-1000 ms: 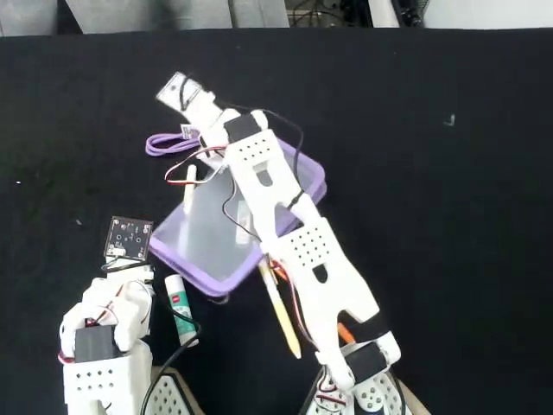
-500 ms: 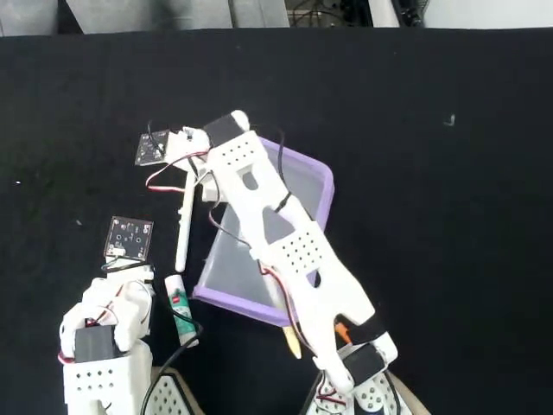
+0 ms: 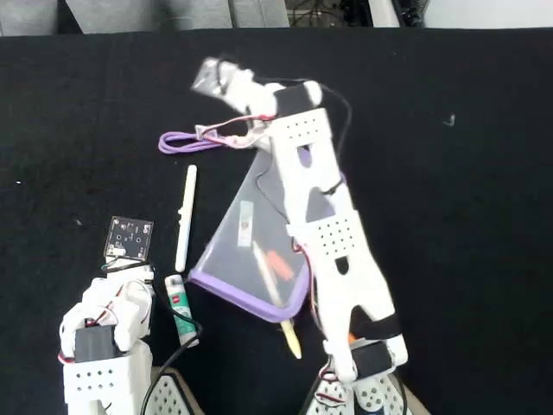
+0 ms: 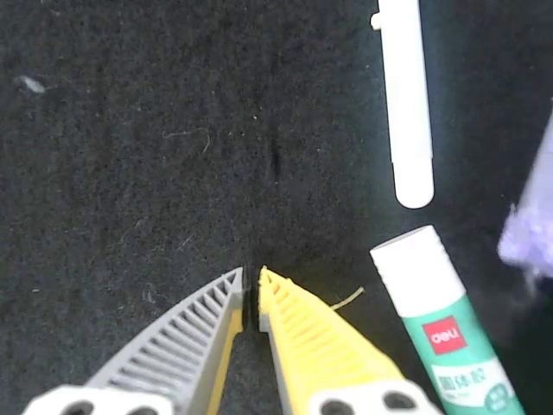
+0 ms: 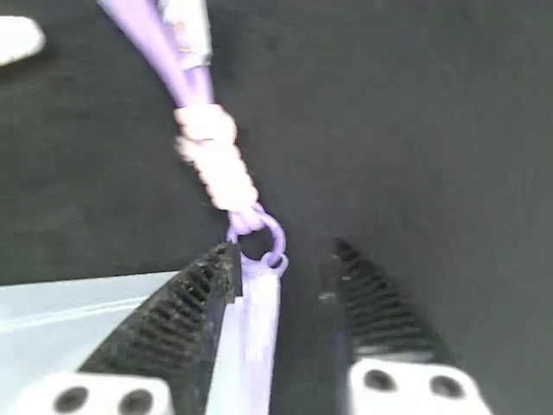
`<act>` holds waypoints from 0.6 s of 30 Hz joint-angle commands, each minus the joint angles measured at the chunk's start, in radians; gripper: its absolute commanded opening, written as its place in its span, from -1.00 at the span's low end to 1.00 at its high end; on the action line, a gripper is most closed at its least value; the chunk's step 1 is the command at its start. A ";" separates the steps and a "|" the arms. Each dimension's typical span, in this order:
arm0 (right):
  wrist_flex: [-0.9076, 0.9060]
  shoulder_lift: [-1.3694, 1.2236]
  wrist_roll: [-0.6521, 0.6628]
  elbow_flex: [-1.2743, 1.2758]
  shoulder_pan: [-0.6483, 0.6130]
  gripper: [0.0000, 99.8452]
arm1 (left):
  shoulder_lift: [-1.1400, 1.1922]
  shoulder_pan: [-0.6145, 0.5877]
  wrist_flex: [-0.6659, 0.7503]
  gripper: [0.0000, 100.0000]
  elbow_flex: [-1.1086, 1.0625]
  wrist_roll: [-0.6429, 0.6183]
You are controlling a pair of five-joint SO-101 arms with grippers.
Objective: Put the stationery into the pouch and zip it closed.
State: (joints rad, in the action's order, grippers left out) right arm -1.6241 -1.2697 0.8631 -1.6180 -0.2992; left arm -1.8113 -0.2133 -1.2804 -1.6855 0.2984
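The translucent pouch (image 3: 246,251) with a purple rim lies mid-table, one corner pointing to the far side. Under it lie a pencil, an orange item and a small white piece. My right gripper (image 3: 244,130) (image 5: 283,251) is at that far corner, open, with the pouch's purple edge (image 5: 252,328) and zip ring (image 5: 259,238) between its fingers. The purple strap (image 3: 183,140) trails away from it. A white pen (image 3: 185,216) (image 4: 406,104) and a glue stick (image 3: 179,307) (image 4: 445,333) lie on the table left of the pouch. My left gripper (image 4: 249,278) is shut beside the glue stick, holding nothing.
A yellow pencil (image 3: 290,337) pokes out from under the pouch's near edge, beside the right arm's base. The table is a black cloth (image 3: 449,216) with open room on the right and far sides.
My right gripper swung left, then back to the far side, and the pouch turned with it. The pouch came off the white pen, which still lies on the cloth. The left arm stayed still.
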 commanded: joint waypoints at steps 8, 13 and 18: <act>0.028 0.025 -0.120 -0.047 -0.017 -0.55 | -0.008 0.005 0.003 -0.91 -0.012 0.008; 0.083 -0.048 -0.078 -0.051 -0.069 -0.55 | -0.008 0.005 0.003 -0.91 -0.012 0.008; 0.167 -0.133 -0.054 -0.053 -0.097 -0.55 | -0.008 0.004 0.003 -0.91 -0.012 0.008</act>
State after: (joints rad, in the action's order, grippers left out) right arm -1.5351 -1.3832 0.7910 -1.6195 -0.3713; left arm -1.8113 -0.2133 -1.2804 -1.6855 0.2984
